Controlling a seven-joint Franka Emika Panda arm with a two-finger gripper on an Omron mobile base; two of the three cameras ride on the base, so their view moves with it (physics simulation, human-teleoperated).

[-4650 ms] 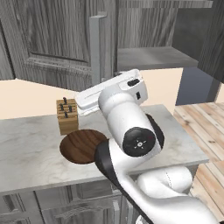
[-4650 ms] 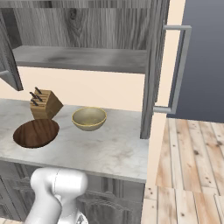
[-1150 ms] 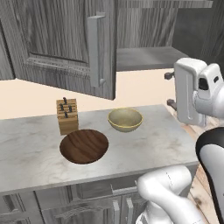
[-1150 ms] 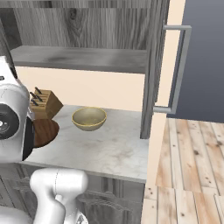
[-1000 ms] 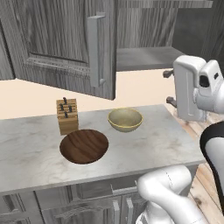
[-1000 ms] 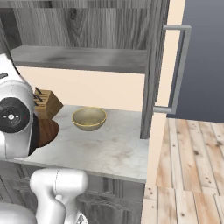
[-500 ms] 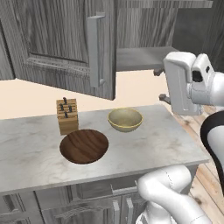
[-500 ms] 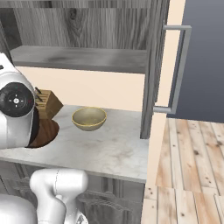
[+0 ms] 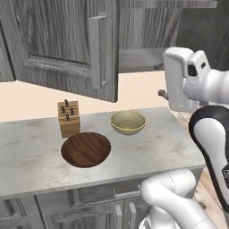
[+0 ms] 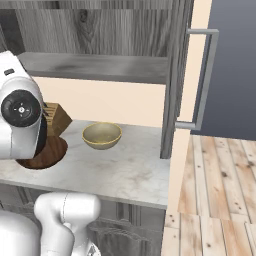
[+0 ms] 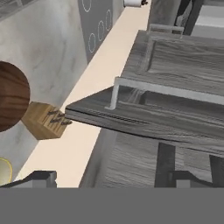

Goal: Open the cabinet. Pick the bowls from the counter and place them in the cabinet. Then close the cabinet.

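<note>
Since approx a sec ago the arm has swung a bit further left, toward the cabinet (image 9: 58, 44); bowls and knife block haven't shifted. Both doors stand open, but the left one only partly, so step 1 is still in hand. Jaws wide apart, holding nothing, up near the cabinet, well above the worktop (image 9: 152, 147).

Beige bowl (image 9: 128, 122) sits right of the knife block (image 9: 68, 118); wooden bowl (image 9: 86, 149) just in front of the block, both on the worktop. Next move, prob: keep the hand at shelf height, move it further left toward the left door, push it wider open.

Right base view shows the shelf (image 10: 95, 67) bare and the right door (image 10: 200, 75) edge-on; left base view doesn't. Hand view looks along the left door's bar handle (image 11: 166, 89), w/ block and wooden bowl off to one side.
</note>
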